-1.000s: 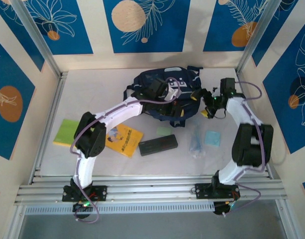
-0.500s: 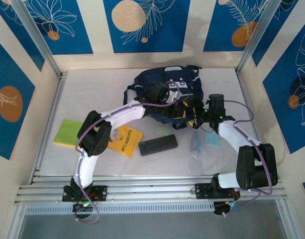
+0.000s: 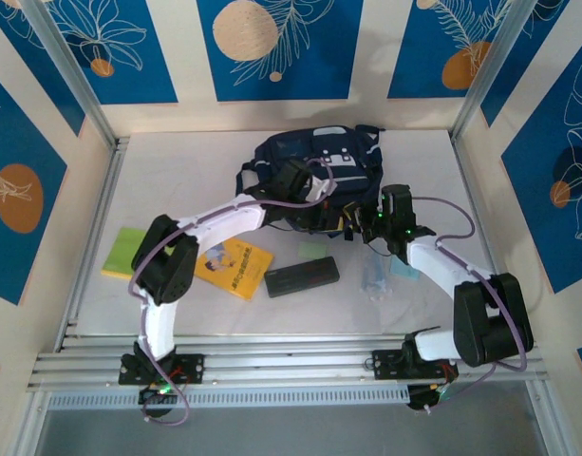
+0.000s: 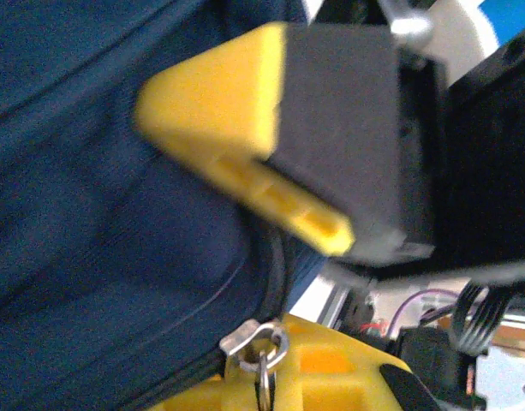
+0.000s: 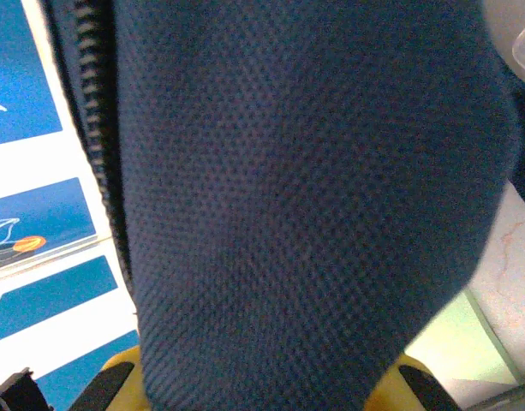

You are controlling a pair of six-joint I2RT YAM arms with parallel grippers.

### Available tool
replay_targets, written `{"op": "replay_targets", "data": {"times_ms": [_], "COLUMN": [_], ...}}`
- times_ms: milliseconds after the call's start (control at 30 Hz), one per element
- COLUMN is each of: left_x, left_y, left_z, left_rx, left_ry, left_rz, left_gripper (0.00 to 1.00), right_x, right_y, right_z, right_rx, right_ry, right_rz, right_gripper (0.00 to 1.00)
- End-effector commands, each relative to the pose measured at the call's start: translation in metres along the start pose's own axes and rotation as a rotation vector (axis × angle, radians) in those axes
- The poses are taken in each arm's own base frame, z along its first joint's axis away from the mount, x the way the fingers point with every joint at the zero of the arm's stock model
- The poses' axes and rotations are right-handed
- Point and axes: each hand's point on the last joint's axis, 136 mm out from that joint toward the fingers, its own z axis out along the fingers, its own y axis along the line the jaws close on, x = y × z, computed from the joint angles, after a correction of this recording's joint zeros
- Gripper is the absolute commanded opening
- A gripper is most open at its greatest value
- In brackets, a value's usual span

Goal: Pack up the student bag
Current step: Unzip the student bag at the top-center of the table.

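While the student bag (image 3: 314,161) lies at the far middle of the white tabletop (image 3: 177,180), both arms stretch over to its near side. The left claw (image 4: 322,291) is pressed together on the bag's navy cloth at a zip edge. Its yellow fingers (image 4: 219,111) sit above and below the fabric, and a metal zip pull (image 4: 256,342) rests against the lower one. The right claw (image 5: 258,385) sits at the bag's near right corner. Navy mesh cloth hangs between its yellow finger bases (image 5: 116,381) and hides the tips, so whether it is spread or pinching cannot be told.

Nearer than the bag, other things lie flat on the tabletop. A green notepad (image 3: 124,252) is far left, with a yellow book (image 3: 235,268) just right of it. A black case (image 3: 302,276) is in the middle, with a pale green card (image 3: 314,250) just beyond it. A clear plastic item (image 3: 374,271) and a light blue pad (image 3: 404,264) lie under the right arm.
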Motion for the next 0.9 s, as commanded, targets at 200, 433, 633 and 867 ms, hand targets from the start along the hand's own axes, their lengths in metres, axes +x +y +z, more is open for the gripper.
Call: {"op": "replay_targets", "data": {"times_ms": [200,433,633,867], "left_x": [0.027,-0.001,-0.037,-0.087], "left_y": [0.072,0.156,0.201,0.247], "left_z": [-0.093,-0.153,-0.179,-0.196], "left_rx": [-0.283,-0.545,-0.612,-0.666], "left_ry": [0.021,-0.070,-0.174,-0.319], "left_rz": [-0.043,-0.078,-0.050,0.097], "left_gripper": [0.00,0.00,0.00,0.00], "right_x": [-0.030,-0.026,-0.019,-0.010], "right_y": [0.000,0.002,0.009,0.014], "right_z": [-0.020,-0.029,-0.031,-0.027], "right_rx": [0.061,0.077,0.062,0.061], "right_ry": [-0.152,-0.144,-0.099,-0.023], "right_rz": [-0.122,-0.202,-0.256,-0.344], "right_gripper": [0.00,0.00,0.00,0.00]}}
